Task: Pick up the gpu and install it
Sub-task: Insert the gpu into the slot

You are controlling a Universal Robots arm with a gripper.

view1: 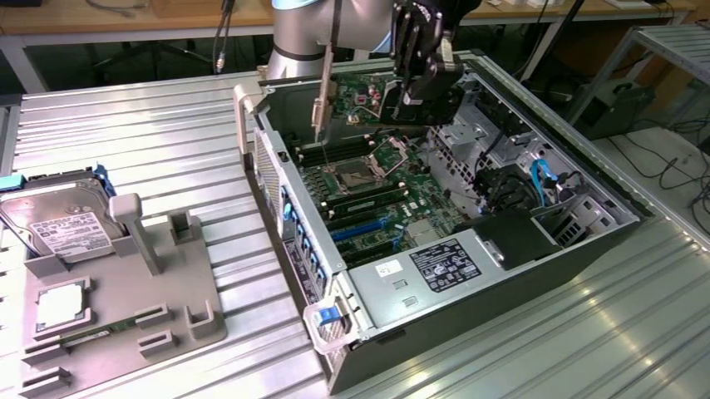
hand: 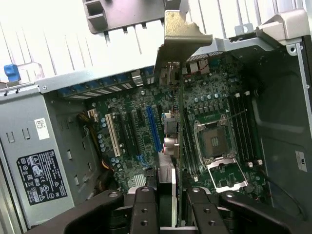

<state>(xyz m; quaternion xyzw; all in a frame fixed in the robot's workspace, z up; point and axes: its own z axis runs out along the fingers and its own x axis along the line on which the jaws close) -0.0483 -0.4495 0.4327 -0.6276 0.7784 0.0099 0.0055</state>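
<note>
One gpu (hand: 181,122), judged light, stiff but fragile, is clamped edge-on in the closed gripper (hand: 170,207), bracket (hand: 181,31) out ahead and the case (view1: 444,357) below; it is best held by the board edges, off fan and contacts.

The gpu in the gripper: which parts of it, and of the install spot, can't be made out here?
- Faces of the gpu: edge-on in the wrist view; the gripper covers its held end in the exterior view.
- Its connector edge: behind the card itself in the wrist view, so the gap to the motherboard cannot be judged.
- Black case label: print too small to read.
</note>
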